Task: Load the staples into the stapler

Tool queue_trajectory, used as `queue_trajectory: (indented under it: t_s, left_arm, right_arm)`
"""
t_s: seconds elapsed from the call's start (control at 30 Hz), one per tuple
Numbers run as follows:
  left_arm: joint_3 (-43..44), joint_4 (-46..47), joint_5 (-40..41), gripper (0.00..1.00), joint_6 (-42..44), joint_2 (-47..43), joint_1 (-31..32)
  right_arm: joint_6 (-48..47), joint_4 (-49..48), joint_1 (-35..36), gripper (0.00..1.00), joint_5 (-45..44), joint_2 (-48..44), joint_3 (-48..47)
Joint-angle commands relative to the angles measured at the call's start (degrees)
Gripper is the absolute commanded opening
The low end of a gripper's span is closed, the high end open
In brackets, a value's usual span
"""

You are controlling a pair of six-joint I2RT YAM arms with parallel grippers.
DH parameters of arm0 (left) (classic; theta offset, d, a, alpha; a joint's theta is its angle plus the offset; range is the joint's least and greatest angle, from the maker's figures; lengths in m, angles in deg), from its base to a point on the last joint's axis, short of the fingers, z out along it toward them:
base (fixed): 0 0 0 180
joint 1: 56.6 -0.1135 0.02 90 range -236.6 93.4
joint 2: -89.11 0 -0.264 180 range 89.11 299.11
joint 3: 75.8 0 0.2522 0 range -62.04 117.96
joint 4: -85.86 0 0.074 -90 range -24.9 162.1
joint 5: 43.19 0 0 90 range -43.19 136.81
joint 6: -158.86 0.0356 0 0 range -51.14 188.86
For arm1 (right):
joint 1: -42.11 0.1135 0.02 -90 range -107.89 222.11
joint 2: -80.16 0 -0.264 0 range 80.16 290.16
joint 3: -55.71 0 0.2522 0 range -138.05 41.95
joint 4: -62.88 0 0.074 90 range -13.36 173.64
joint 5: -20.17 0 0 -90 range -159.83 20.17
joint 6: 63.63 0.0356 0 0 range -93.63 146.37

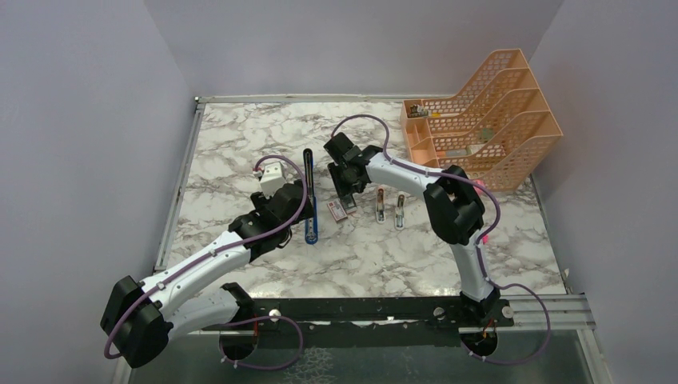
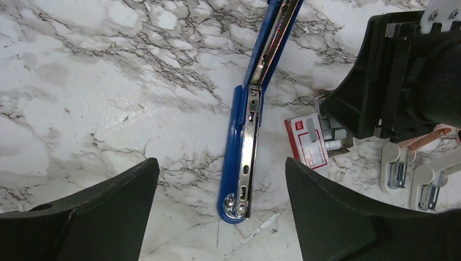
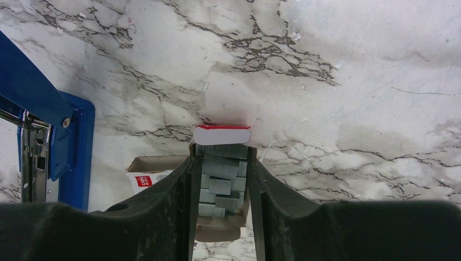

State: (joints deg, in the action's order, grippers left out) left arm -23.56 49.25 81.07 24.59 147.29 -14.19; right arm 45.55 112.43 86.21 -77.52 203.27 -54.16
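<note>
The white-shelled left arm [image 1: 196, 268] and right arm [image 1: 404, 174] share bulky black joint housings [image 1: 456, 204], looping purple cables [image 1: 364, 118] and broad matte black fingers [image 2: 348, 217].

Left pincer [image 2: 220, 166] spread wide, right pincer [image 3: 222, 163] partly open

orange rack [image 1: 488, 120] far right; 2 small white tools [image 2: 396, 163] on marble table [image 1: 240, 152].

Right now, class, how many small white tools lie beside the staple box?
2. One white tool lies just right of the staples; the other white tool lies right of it. Others may be hidden.
</note>
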Motion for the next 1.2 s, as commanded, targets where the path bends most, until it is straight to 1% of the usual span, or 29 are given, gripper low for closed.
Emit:
queue_trajectory:
  t_s: [0.0,0.43,0.53,0.67,0.77,1.17]
  left_arm:
    - [-0.6,0.5,-0.9,0.86,0.8,-0.6,-0.4]
    - [-0.6,0.7,-1.2,0.86,0.8,-0.3,-0.8]
    - [-0.7,0.7,-1.3,0.86,0.8,-0.4,-0.9]
    - [-0.7,0.7,-1.4,0.86,0.8,-0.4,-0.9]
    - [-0.7,0.7,-1.5,0.86,0.8,-0.5,-0.9]
    - [-1.0,0.9,-1.8,0.86,0.8,-0.5,-1.1]
  right_arm:
    - [0.4,0.4,0.0,0.43,-0.1,1.4,-1.5]
    - [0.4,0.2,0.0,0.43,0.6,2.4,-1.6]
    - [0.4,0.3,0.0,0.40,0.6,2.5,-1.6]
    - [0.6,0.3,0.0,0.33,0.6,2.0,-1.7]
    - [0.6,0.2,0.0,0.31,0.4,1.2,-1.7]
    - [0.8,0.2,0.0,0.31,0.5,-3.6,-1.2]
